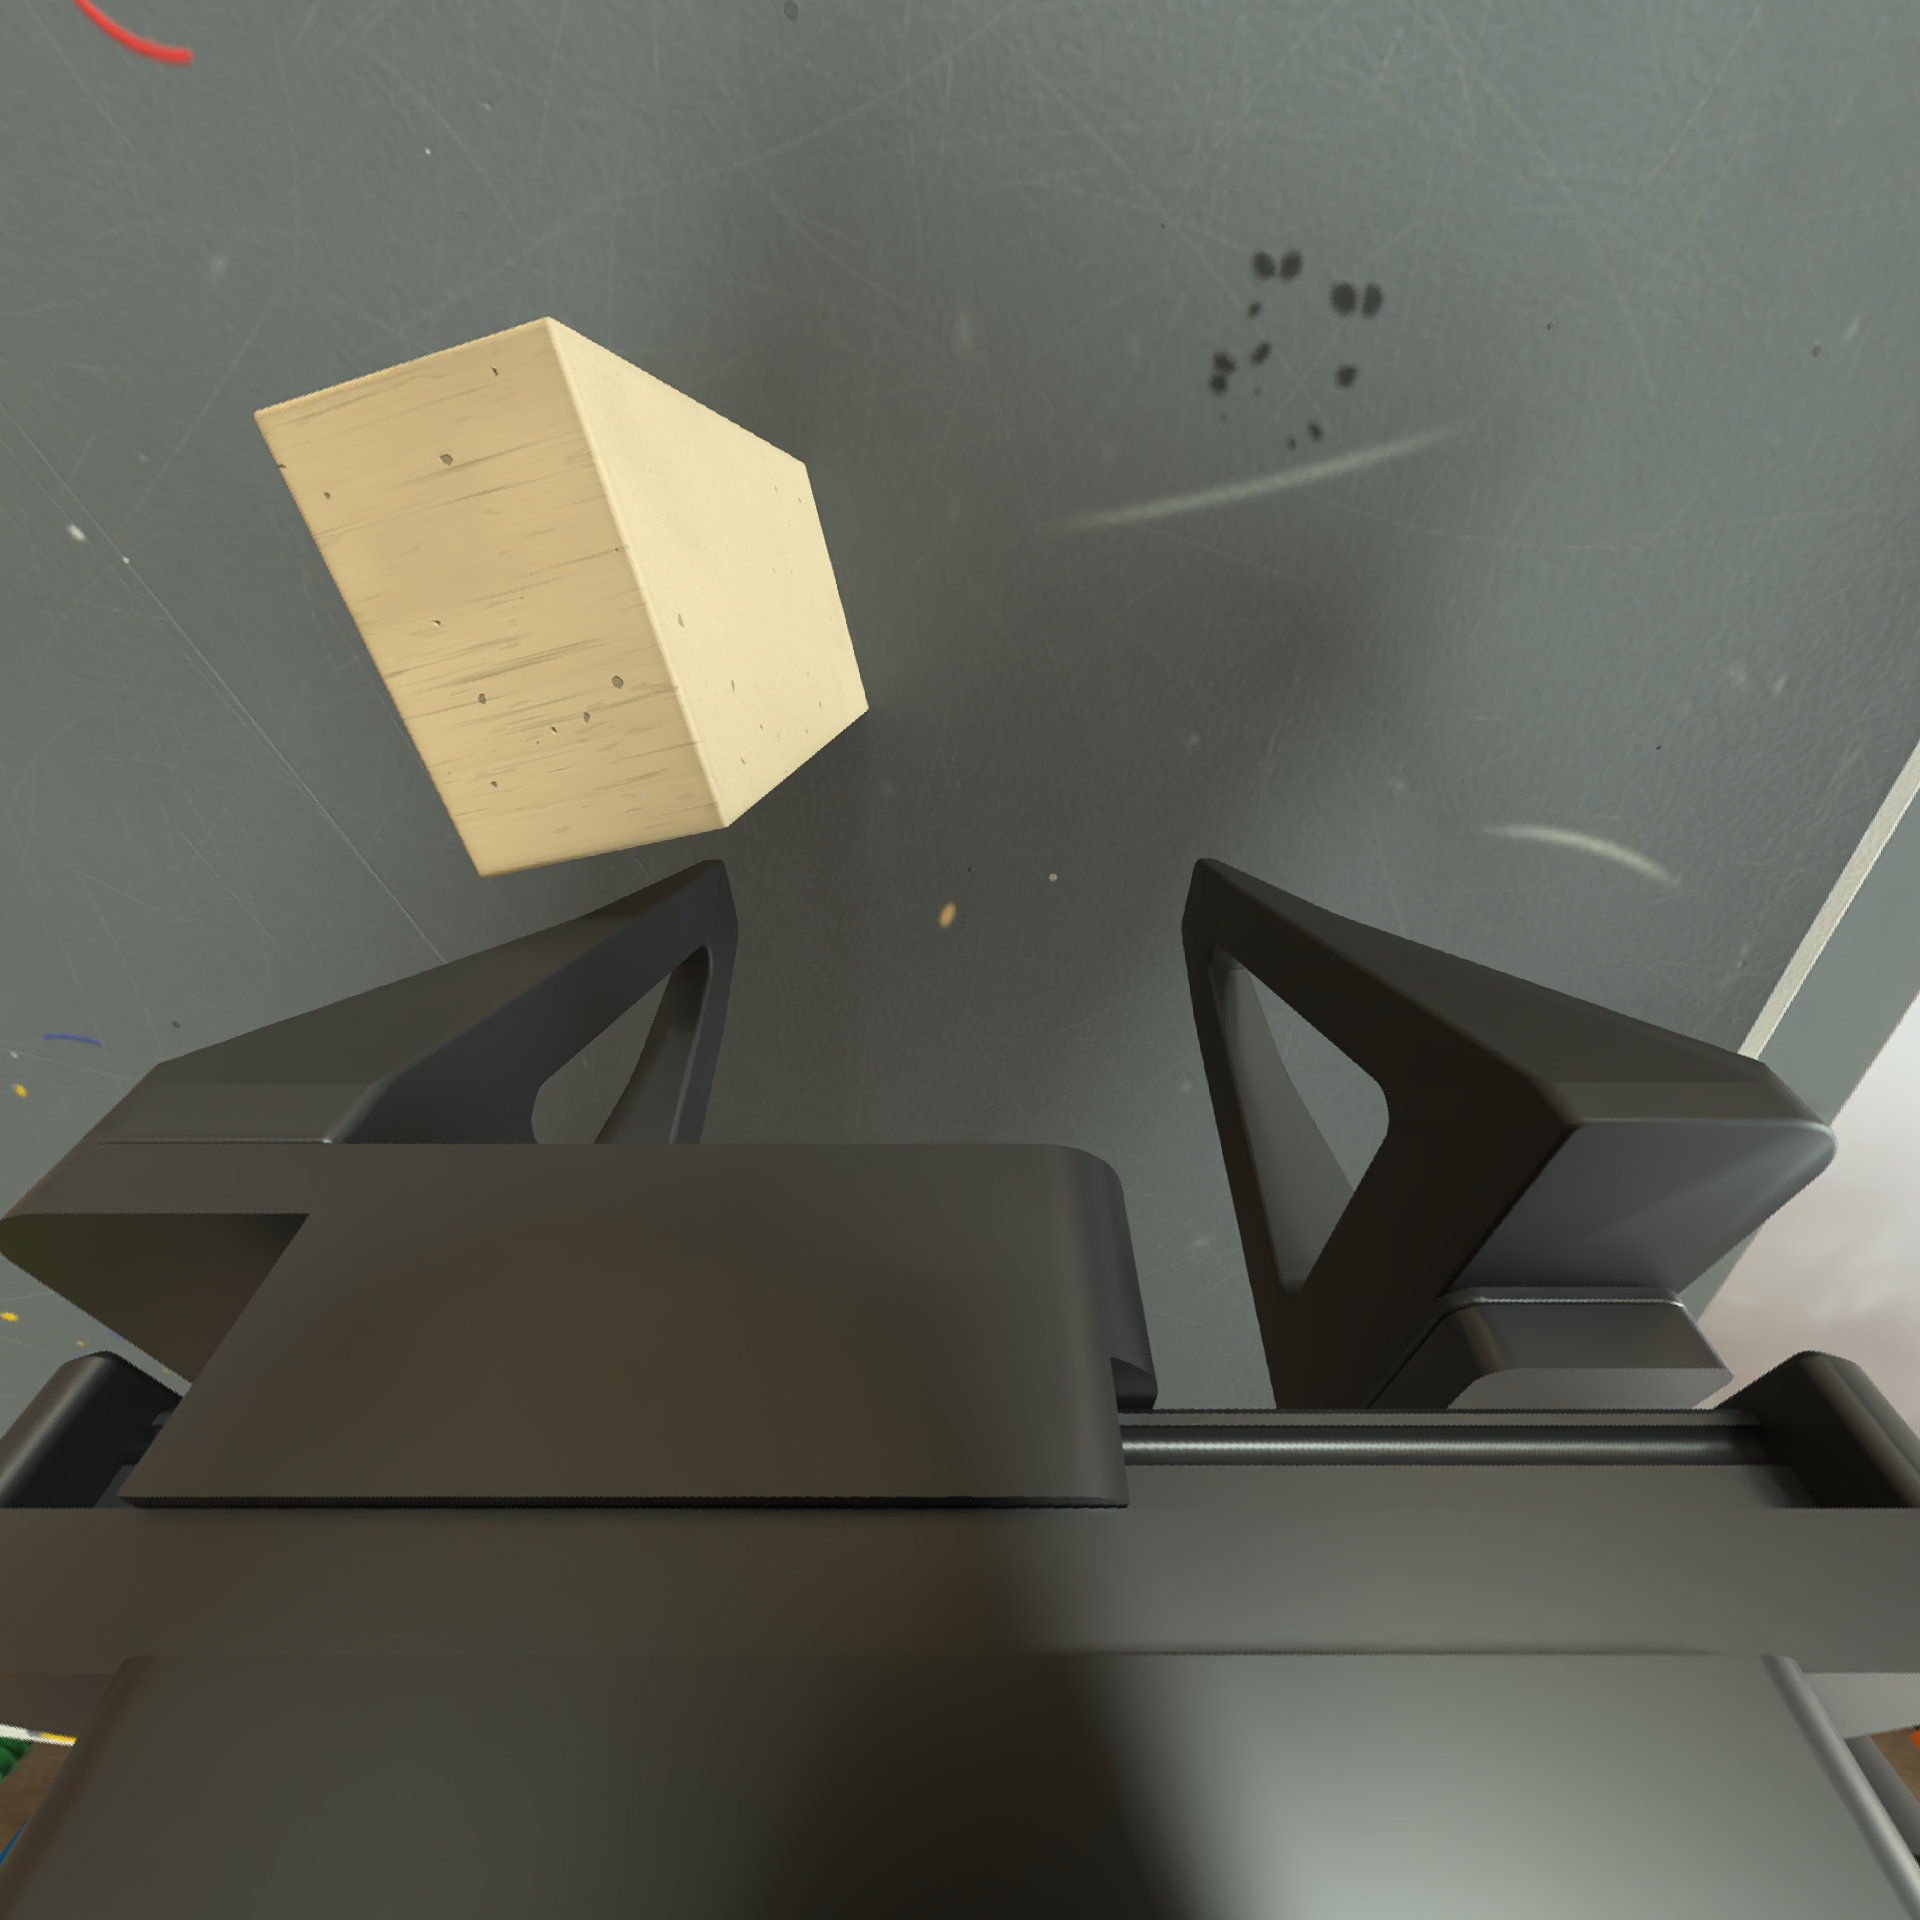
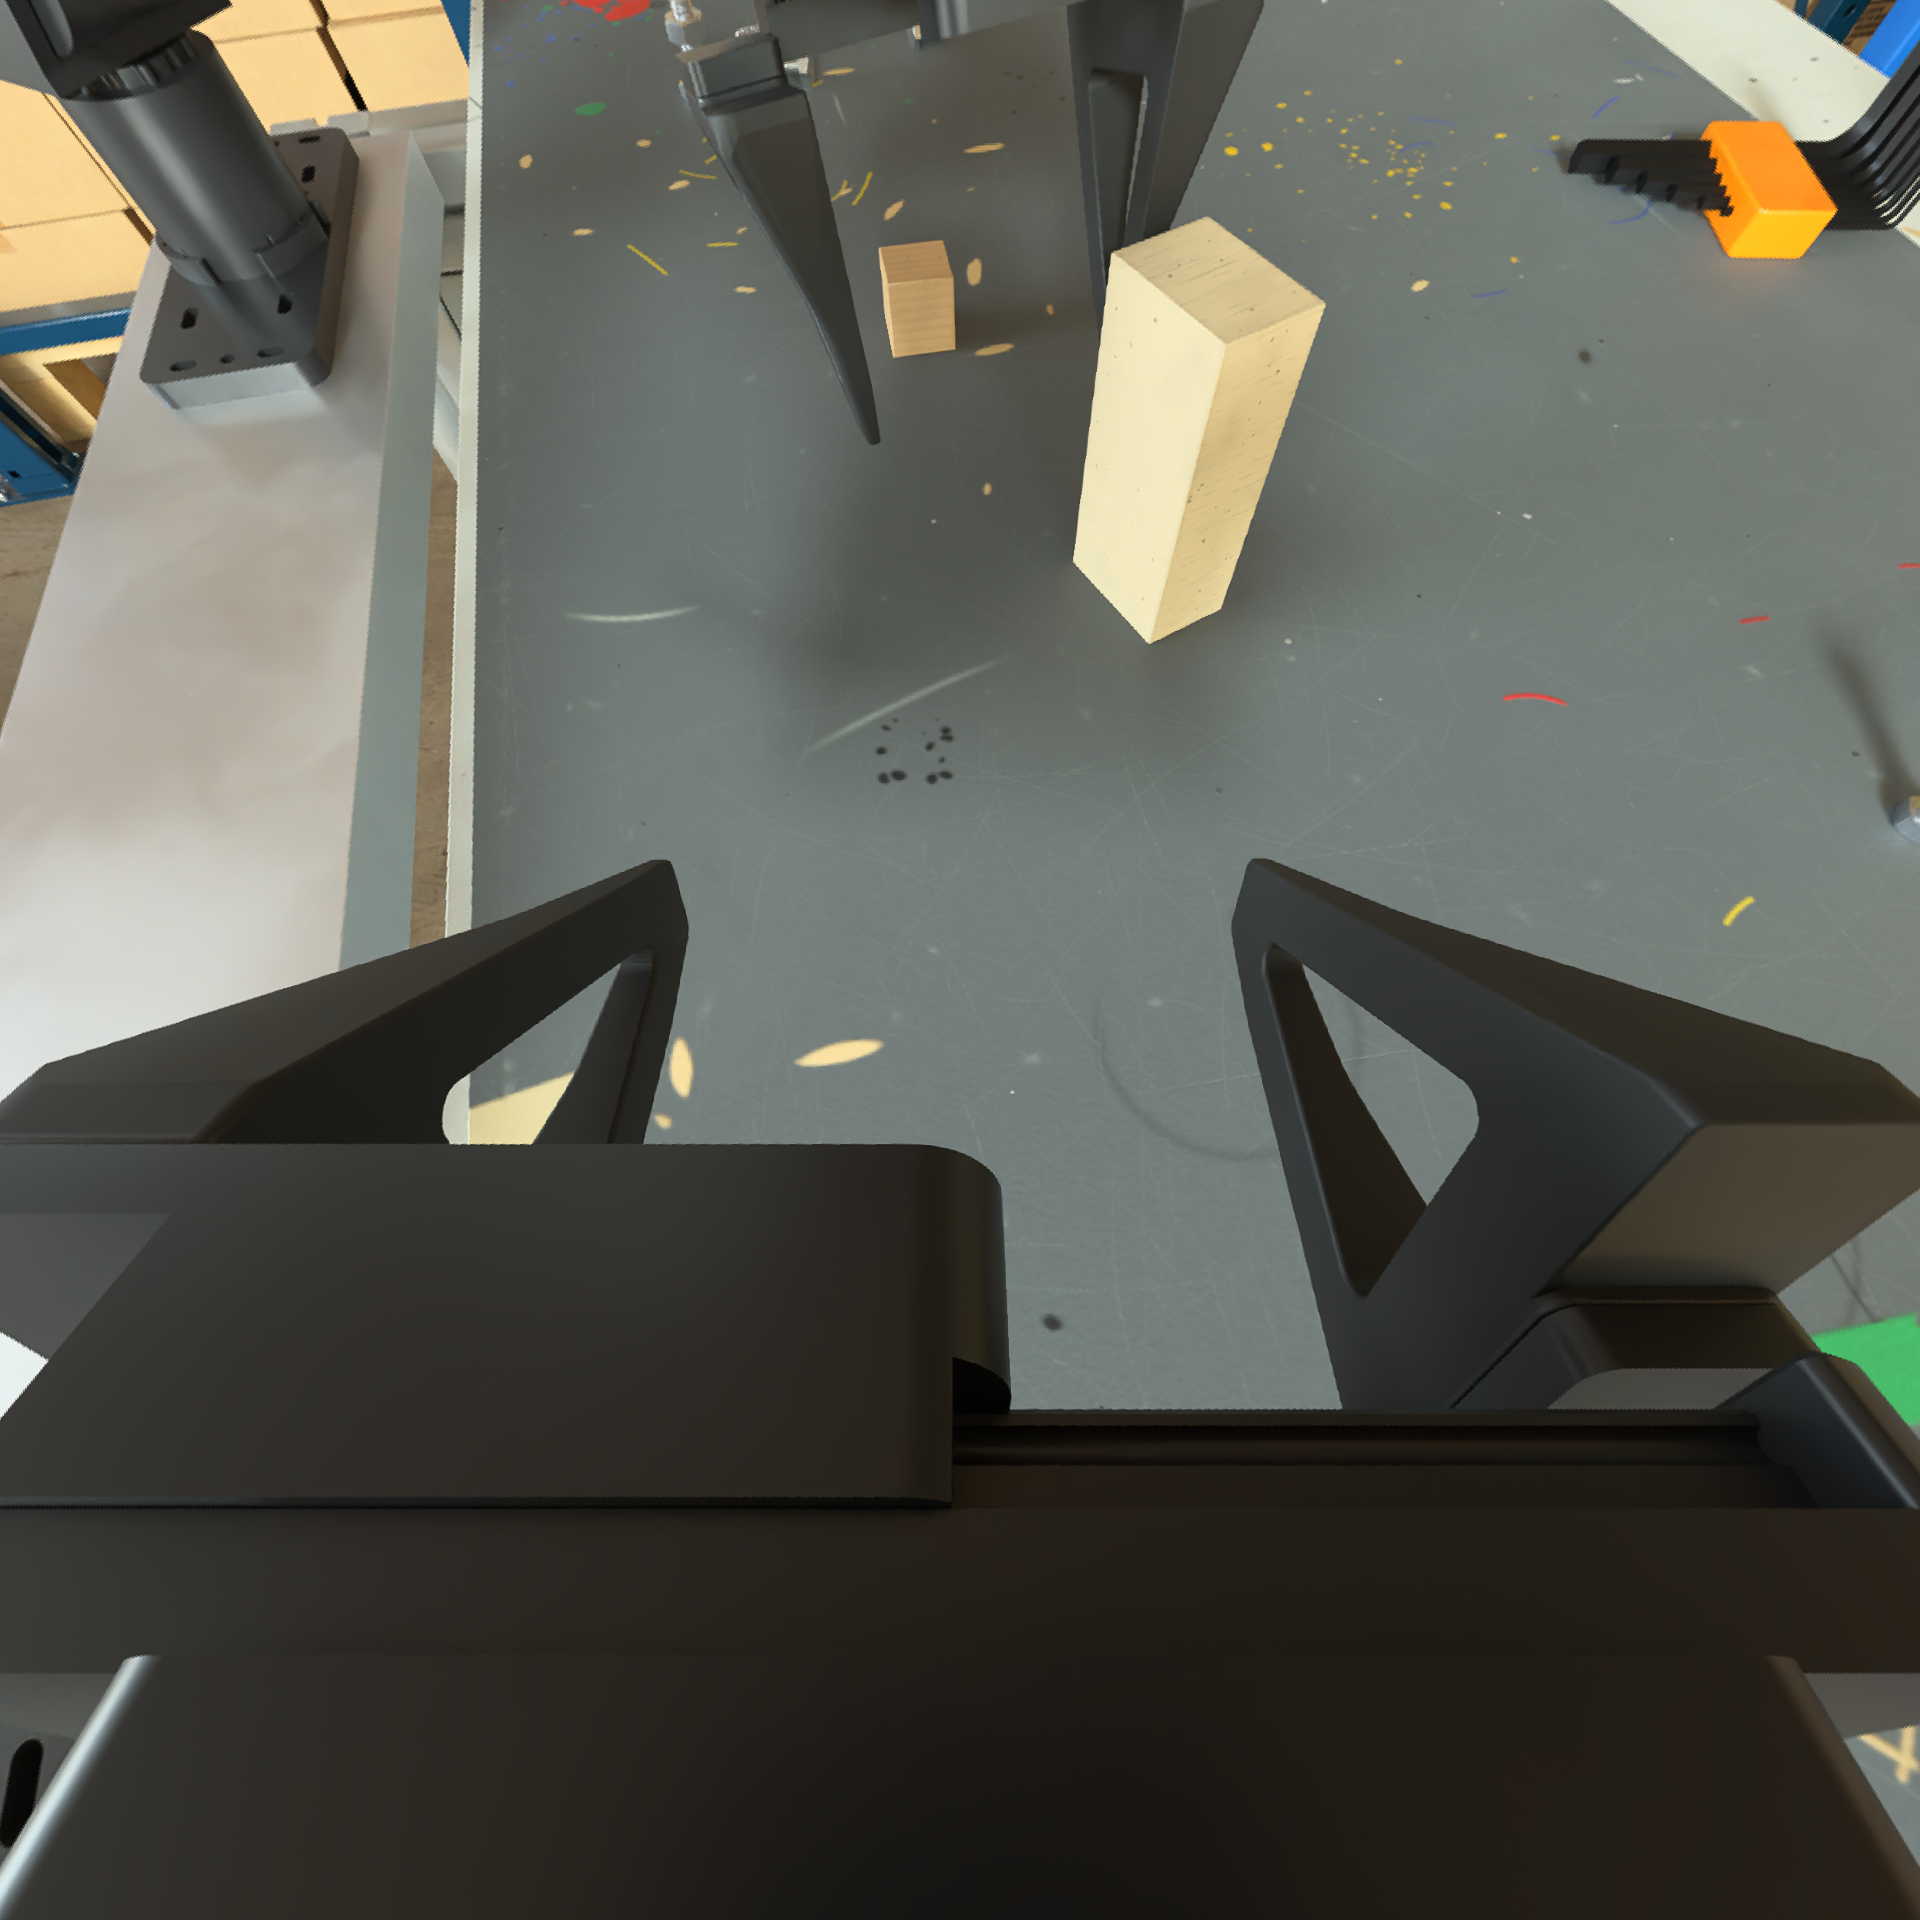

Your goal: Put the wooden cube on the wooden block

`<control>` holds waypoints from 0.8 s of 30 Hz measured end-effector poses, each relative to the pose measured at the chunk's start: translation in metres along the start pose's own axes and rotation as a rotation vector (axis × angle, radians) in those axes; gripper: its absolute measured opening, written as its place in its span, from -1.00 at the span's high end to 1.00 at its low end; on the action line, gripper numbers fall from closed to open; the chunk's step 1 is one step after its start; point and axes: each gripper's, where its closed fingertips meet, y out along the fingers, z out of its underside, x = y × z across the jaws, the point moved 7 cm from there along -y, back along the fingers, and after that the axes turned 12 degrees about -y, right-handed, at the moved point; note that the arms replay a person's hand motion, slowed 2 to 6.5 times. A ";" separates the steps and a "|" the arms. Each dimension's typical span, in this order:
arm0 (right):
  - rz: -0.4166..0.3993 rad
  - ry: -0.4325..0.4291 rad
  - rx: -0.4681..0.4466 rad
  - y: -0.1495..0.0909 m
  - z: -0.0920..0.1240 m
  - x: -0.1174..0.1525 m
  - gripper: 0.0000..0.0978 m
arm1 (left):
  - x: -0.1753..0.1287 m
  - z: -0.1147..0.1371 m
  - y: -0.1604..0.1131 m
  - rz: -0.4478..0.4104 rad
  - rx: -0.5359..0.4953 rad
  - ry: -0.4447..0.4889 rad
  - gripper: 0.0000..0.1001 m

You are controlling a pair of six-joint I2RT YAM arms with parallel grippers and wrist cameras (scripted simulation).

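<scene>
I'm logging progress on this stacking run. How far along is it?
Nothing is stacked yet. The wooden cube sits on the table, apart from the upright wooden block. The left gripper hangs open near both; the right gripper is open and empty. Grasping, lifting and placing remain.

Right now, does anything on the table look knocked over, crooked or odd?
Nothing stands out. The wooden block stands upright on end, the wooden cube sits flat behind it, apart. Both hands, left and right, are open and empty.

table: grey top [image 2: 1351, 831], scratched up, paint flecks everywhere
side: pale ledge [image 2: 187, 675] along it
behind: stacked cardboard boxes [image 2: 343, 52], blue racking [image 2: 52, 332]
</scene>
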 end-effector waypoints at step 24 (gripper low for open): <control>0.021 -0.005 -0.003 -0.011 0.002 0.002 -0.79 | 0.006 0.000 0.020 -0.002 0.130 -0.015 -0.26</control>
